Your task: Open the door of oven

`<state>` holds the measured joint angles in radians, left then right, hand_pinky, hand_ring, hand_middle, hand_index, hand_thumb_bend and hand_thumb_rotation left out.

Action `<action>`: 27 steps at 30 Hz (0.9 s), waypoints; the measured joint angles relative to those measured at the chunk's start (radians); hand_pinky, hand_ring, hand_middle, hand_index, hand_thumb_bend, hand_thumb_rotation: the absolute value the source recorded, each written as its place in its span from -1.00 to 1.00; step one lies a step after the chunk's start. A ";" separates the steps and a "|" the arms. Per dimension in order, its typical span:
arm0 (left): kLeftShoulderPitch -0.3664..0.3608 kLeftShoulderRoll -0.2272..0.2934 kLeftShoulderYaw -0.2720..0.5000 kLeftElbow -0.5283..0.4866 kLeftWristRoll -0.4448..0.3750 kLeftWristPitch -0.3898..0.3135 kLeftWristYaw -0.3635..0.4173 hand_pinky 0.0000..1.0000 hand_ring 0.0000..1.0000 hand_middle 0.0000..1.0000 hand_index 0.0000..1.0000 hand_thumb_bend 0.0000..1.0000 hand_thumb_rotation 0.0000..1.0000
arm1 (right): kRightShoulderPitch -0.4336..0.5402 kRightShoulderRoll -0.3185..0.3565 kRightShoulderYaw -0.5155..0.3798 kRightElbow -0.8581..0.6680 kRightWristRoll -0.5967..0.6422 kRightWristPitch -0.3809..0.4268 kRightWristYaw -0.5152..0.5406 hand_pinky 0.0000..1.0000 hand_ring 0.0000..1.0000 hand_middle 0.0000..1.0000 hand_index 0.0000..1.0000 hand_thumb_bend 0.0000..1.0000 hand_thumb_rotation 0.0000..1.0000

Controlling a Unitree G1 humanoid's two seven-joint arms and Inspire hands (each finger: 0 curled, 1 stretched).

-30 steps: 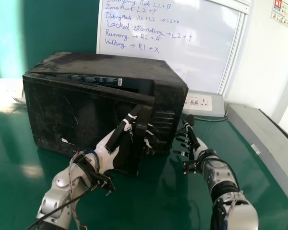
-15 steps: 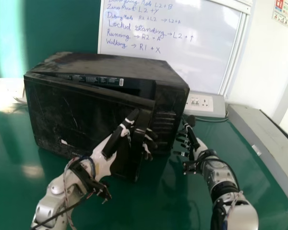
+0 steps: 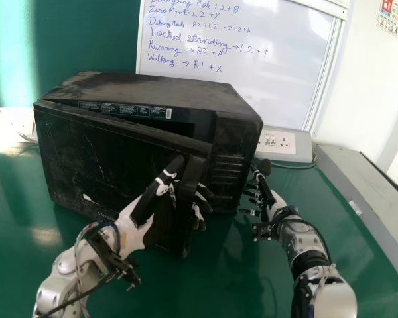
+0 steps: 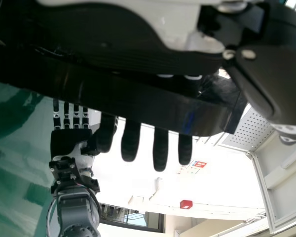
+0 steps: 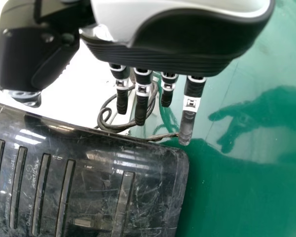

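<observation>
The black oven (image 3: 159, 89) has its door (image 3: 93, 156) ajar, with a gap along the top and right. My left hand (image 3: 138, 215) is at the door's free edge, thumb across the front and fingers hooked behind. In the left wrist view the door edge (image 4: 113, 96) runs through the grasp of my left hand (image 4: 160, 150), whose fingertips stick out past it. My right hand (image 3: 272, 199) is beside the oven's right side, fingers straight. In the right wrist view my right hand (image 5: 182, 42) holds nothing, near the oven's vented panel (image 5: 98, 182).
The oven stands on a green table (image 3: 219, 285). Behind are a whiteboard (image 3: 239, 66) and a socket box (image 3: 278, 142). A grey trunking box (image 3: 365, 192) borders the right side. A dark cable (image 5: 113, 126) lies near my right hand.
My left hand has moved toward the robot and slightly left, drawing the door's free edge outward, so the door stands a bit wider. My right hand has kept still.
</observation>
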<state>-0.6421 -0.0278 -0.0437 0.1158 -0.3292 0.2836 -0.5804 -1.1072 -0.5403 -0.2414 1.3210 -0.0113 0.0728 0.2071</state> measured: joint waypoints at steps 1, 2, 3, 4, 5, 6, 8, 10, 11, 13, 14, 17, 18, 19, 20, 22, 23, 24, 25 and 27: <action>0.003 0.002 0.001 -0.005 -0.004 0.002 -0.004 -0.93 -0.85 -0.11 -0.01 0.04 -1.00 | 0.000 0.000 0.001 0.000 0.000 -0.001 0.001 0.23 0.40 0.73 0.85 0.67 0.52; 0.008 0.005 0.002 -0.015 -0.007 0.009 -0.006 -0.93 -0.85 -0.11 -0.01 0.04 -1.00 | 0.000 0.000 0.002 0.000 -0.001 -0.001 0.001 0.23 0.40 0.73 0.85 0.68 0.51; 0.012 0.007 0.003 -0.028 -0.011 0.022 -0.007 -0.93 -0.85 -0.11 -0.01 0.04 -1.00 | 0.000 0.000 0.002 0.000 0.000 -0.001 0.001 0.23 0.40 0.72 0.83 0.70 0.47; 0.016 0.011 0.004 -0.040 -0.018 0.035 -0.006 -0.93 -0.85 -0.11 -0.01 0.04 -1.00 | 0.000 0.000 0.001 0.000 0.000 -0.001 0.000 0.22 0.38 0.71 0.83 0.70 0.47; 0.022 0.016 0.005 -0.056 -0.024 0.048 -0.006 -0.93 -0.85 -0.11 -0.01 0.04 -1.00 | 0.000 0.000 0.000 0.000 0.000 -0.001 -0.001 0.22 0.38 0.71 0.83 0.71 0.47; 0.030 0.020 0.006 -0.072 -0.029 0.060 -0.006 -0.93 -0.85 -0.11 -0.01 0.04 -1.00 | 0.000 0.000 -0.002 0.000 0.001 -0.001 -0.003 0.26 0.40 0.73 0.84 0.69 0.46; 0.040 0.031 0.008 -0.097 -0.038 0.080 -0.006 -0.93 -0.84 -0.11 -0.01 0.04 -1.00 | 0.000 0.000 -0.005 0.000 0.001 -0.001 -0.005 0.26 0.42 0.74 0.85 0.65 0.50; 0.052 0.041 0.011 -0.126 -0.044 0.103 -0.006 -0.92 -0.84 -0.10 -0.02 0.04 -1.00 | 0.000 0.000 -0.004 0.000 0.001 -0.001 -0.005 0.27 0.44 0.74 0.84 0.64 0.49; 0.060 0.045 0.012 -0.142 -0.046 0.113 -0.005 -0.92 -0.84 -0.10 -0.02 0.04 -1.00 | 0.000 0.001 -0.004 0.000 0.000 -0.001 -0.004 0.26 0.42 0.74 0.84 0.63 0.50; 0.075 0.059 0.015 -0.170 -0.058 0.130 -0.007 -0.92 -0.84 -0.10 -0.02 0.04 -1.00 | 0.000 0.001 -0.003 0.000 0.000 -0.001 -0.003 0.25 0.42 0.75 0.85 0.61 0.47; 0.079 0.065 0.015 -0.180 -0.066 0.135 -0.008 -0.93 -0.84 -0.10 -0.02 0.04 -1.00 | 0.000 0.001 -0.004 0.000 0.000 -0.001 -0.003 0.26 0.42 0.74 0.85 0.61 0.48; 0.090 0.080 0.018 -0.198 -0.079 0.146 -0.019 -0.92 -0.83 -0.10 -0.02 0.04 -1.00 | 0.000 0.001 -0.006 0.000 0.001 -0.001 -0.003 0.26 0.40 0.74 0.86 0.66 0.46; 0.094 0.085 0.020 -0.204 -0.085 0.149 -0.023 -0.92 -0.83 -0.10 -0.02 0.04 -1.00 | 0.000 0.001 -0.007 0.000 0.001 -0.001 -0.003 0.26 0.41 0.74 0.86 0.66 0.47; 0.098 0.091 0.022 -0.212 -0.090 0.155 -0.028 -0.92 -0.83 -0.10 -0.03 0.04 -1.00 | 0.000 0.000 -0.007 0.000 0.001 -0.001 -0.003 0.25 0.41 0.74 0.85 0.67 0.47; 0.102 0.099 0.023 -0.219 -0.099 0.159 -0.033 -0.91 -0.82 -0.10 -0.03 0.04 -1.00 | 0.000 0.000 -0.007 0.000 0.001 -0.001 -0.003 0.24 0.40 0.74 0.84 0.67 0.47; 0.109 0.113 0.023 -0.228 -0.106 0.160 -0.043 -0.89 -0.80 -0.10 -0.03 0.05 -1.00 | 0.000 0.001 -0.006 0.000 0.001 -0.001 -0.003 0.23 0.40 0.74 0.85 0.63 0.48; 0.110 0.118 0.023 -0.230 -0.106 0.159 -0.050 -0.89 -0.80 -0.11 -0.03 0.04 -1.00 | 0.000 0.001 -0.006 0.000 0.001 -0.001 -0.003 0.21 0.39 0.74 0.85 0.60 0.49; 0.110 0.123 0.023 -0.231 -0.110 0.159 -0.059 -0.91 -0.81 -0.11 -0.04 0.04 -1.00 | 0.000 0.001 -0.006 0.000 0.001 -0.001 -0.003 0.20 0.38 0.73 0.85 0.61 0.50; 0.111 0.128 0.025 -0.231 -0.118 0.161 -0.066 -0.92 -0.82 -0.12 -0.04 0.04 -1.00 | 0.000 0.001 -0.006 0.000 0.001 -0.001 -0.003 0.23 0.38 0.74 0.86 0.63 0.50; 0.112 0.143 0.032 -0.231 -0.138 0.170 -0.087 -0.92 -0.82 -0.11 -0.04 0.04 -1.00 | 0.000 0.001 -0.006 0.000 0.001 -0.001 -0.003 0.24 0.38 0.72 0.84 0.65 0.49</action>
<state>-0.5306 0.1147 -0.0117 -0.1152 -0.4676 0.4540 -0.6676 -1.1072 -0.5397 -0.2476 1.3211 -0.0107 0.0717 0.2045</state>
